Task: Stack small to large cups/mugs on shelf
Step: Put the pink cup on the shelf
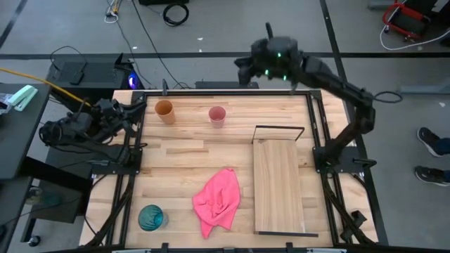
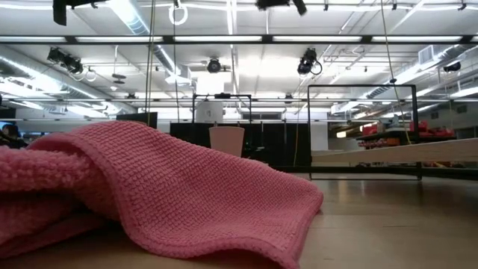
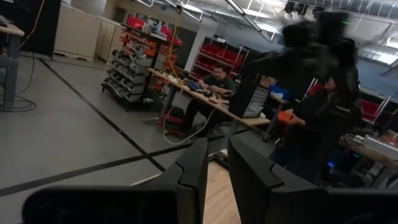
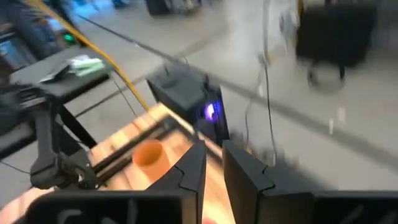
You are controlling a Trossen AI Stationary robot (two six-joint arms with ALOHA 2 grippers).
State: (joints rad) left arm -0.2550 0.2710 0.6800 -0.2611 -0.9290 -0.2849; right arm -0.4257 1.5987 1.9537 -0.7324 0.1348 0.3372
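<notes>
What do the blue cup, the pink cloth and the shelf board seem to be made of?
The blue cup looks like see-through plastic or glass: the table shows faintly through it. The pink cloth seems a soft woven towel, with a bumpy waffle weave and loose folds. The shelf board looks like pale matte wood with visible grain.

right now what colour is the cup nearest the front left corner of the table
Translucent teal-blue cup; the high view shows it best.

Even, bright light is cast from long ceiling strip lights (image 2: 224,37), seen glaring in the low view. Only soft, faint shadows are thrown on the tabletop (image 1: 183,151). The near pink cloth (image 2: 149,187) is rendered slightly soft. Heavy motion blur is seen throughout the right wrist view, and the other arm (image 3: 317,74) is smeared in the left wrist view.
</notes>
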